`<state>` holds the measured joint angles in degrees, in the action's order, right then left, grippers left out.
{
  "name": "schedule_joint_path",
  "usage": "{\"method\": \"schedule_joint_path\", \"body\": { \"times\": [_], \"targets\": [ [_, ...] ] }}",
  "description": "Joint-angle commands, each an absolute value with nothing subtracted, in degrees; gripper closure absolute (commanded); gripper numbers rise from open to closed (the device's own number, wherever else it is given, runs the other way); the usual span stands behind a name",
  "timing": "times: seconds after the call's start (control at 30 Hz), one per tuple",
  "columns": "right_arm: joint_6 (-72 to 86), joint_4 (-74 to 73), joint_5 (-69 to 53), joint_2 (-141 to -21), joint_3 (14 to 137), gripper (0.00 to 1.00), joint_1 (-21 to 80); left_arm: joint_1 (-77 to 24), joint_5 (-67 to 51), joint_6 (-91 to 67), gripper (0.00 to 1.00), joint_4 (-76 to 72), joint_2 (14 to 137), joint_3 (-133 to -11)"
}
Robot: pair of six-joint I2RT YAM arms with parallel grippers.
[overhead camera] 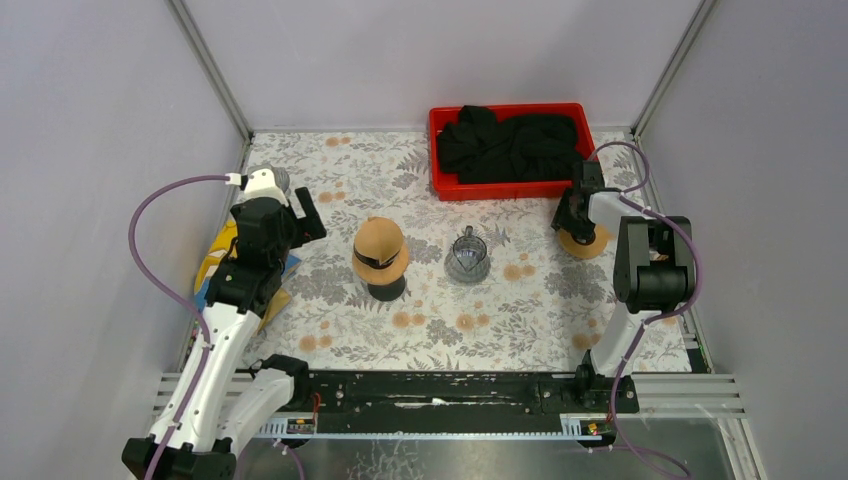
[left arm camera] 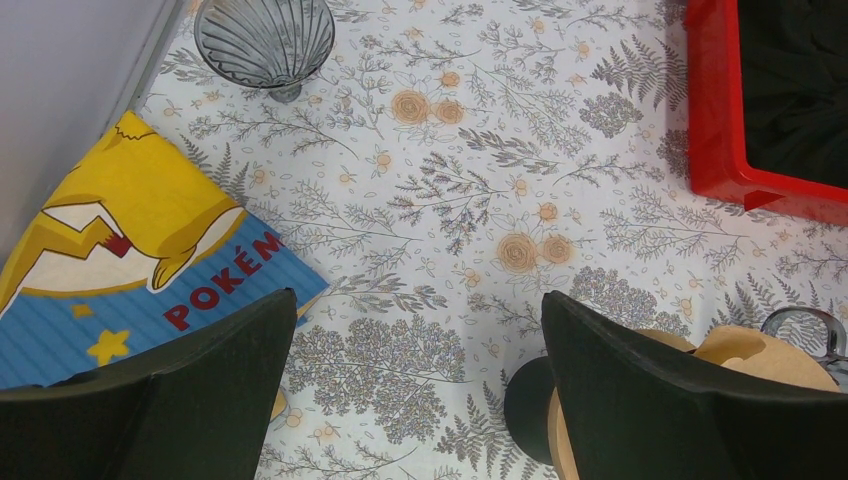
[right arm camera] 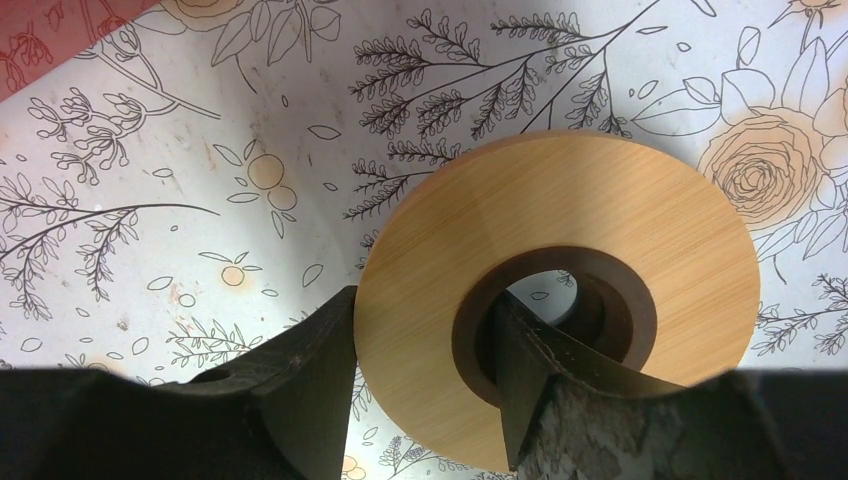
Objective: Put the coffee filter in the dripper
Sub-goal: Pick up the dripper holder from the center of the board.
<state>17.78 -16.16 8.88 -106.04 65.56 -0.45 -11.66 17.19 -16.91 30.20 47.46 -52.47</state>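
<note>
Filter: the tan paper coffee filter (overhead camera: 379,245) sits domed on a round black stand (overhead camera: 386,290) in the middle of the desk (overhead camera: 520,300), which is covered in a floral print; nothing holds it.
Filter from my left wrist: its tan edge (left arm camera: 760,350) shows just past my right-hand finger, above the stand (left arm camera: 525,405).
Glass piece, centre: a clear glass vessel with a handle (overhead camera: 468,257) stands just right of the filter, apart from it; its handle (left arm camera: 800,325) shows at the edge of my left wrist view.
Glass piece, far left: a ribbed grey glass cone (left arm camera: 265,40) stands by the left wall. I cannot tell which of the two is the dripper.
My right hand (right arm camera: 420,320): it pinches the band of a flat round wooden ring (right arm camera: 560,210), one finger against the outer rim and the other down in the hole. The ring (overhead camera: 590,245) lies flat on the desk at the far right, under my hand (overhead camera: 572,228).
My left hand (left arm camera: 418,300): spread wide, holding nothing, hanging over the desk left of the filter (overhead camera: 312,215).
Under my left arm: a yellow and blue Pokémon book (left arm camera: 120,250) lies flat by the left wall.
Back right: a red plastic tray (overhead camera: 440,150) holds a black cloth (overhead camera: 510,145).
</note>
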Motion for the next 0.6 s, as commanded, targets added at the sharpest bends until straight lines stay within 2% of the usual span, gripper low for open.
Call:
{"method": "schedule_joint_path", "body": {
  "times": [0.0,0.23,0.57],
  "targets": [
    [17.62,-17.75,7.44,-104.14,66.64,0.62,-0.70,-12.13,18.31,-16.13,0.00,26.88,46.49,-51.92],
    [18.71,-18.17,5.80,-101.61,65.60,0.72,-0.62,-12.13,17.94,-16.26,0.00,26.70,46.48,-51.81],
    [19.64,-19.37,3.15,-95.72,63.40,0.75,0.62,-12.04,17.32,-16.44,0.00,26.54,46.54,-51.60]
  ]
}}
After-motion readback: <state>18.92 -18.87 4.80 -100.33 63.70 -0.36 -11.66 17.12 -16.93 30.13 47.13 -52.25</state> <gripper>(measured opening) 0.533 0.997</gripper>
